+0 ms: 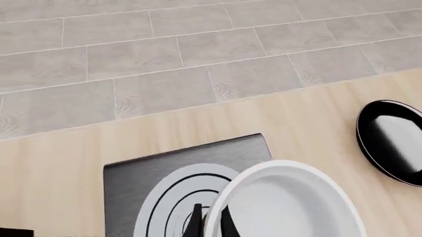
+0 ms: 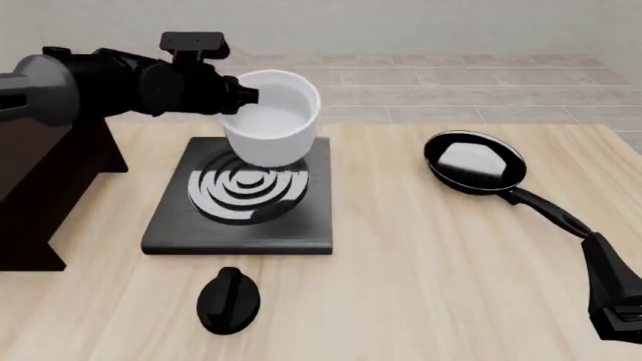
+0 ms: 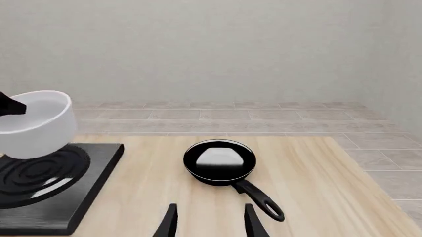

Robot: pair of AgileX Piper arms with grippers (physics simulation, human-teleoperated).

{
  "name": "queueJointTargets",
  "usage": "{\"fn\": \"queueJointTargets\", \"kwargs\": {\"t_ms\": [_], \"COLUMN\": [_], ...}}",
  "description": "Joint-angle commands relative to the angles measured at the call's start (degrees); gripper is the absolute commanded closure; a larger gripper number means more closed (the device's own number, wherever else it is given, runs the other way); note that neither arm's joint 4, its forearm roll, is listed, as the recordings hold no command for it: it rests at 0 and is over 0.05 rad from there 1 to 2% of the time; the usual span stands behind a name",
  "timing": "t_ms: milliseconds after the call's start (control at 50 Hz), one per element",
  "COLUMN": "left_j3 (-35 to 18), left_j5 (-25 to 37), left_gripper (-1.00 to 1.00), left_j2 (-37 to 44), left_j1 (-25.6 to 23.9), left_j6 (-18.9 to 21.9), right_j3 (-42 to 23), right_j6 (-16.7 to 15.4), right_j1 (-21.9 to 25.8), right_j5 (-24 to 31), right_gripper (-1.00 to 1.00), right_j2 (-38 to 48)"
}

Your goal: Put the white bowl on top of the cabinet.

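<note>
The white bowl [image 2: 271,124] hangs tilted in the air above the back of the stove plate. My left gripper [image 2: 243,96] is shut on its left rim. In the left wrist view the fingers [image 1: 195,223] pinch the bowl's wall [image 1: 283,202]. The bowl also shows at the left of the right wrist view [image 3: 36,123]. The dark brown cabinet [image 2: 40,188] stands at the table's left, partly behind my left arm, with the bowl to its right. My right gripper [image 3: 211,224] is open and empty, low at the front right [image 2: 602,252], just short of the pan's handle.
A black stove plate [image 2: 171,226] with silver rings lies under the bowl. A black knob [image 2: 228,299] lies in front of it. A black frying pan [image 2: 473,162] sits at the right, its handle [image 2: 546,210] pointing toward my right gripper. Beyond the table's far edge is a tiled floor.
</note>
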Motion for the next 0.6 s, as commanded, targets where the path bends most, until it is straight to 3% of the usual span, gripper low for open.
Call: {"fn": "queueJointTargets", "kwargs": {"t_ms": [20,300,600], "left_j3": [-3.92,-6.51,-5.54], "left_j5": [2.78,5.45,6.07], "left_gripper": [1.0,1.0,1.0], "left_j2": [-1.63,-2.14,-3.81], "left_j1": [4.42,8.64,12.18], "left_j6": [1.49,1.33,1.19], "right_j3": [0.0,0.0,0.0], "right_j6": [0.01,-0.01,0.0], "right_j1": [0.0,0.0,-0.01], "right_j5": [0.01,0.0,0.0], "right_gripper": [-1.0,-1.0,-1.0], "right_j2": [0.01,0.0,0.0]}}
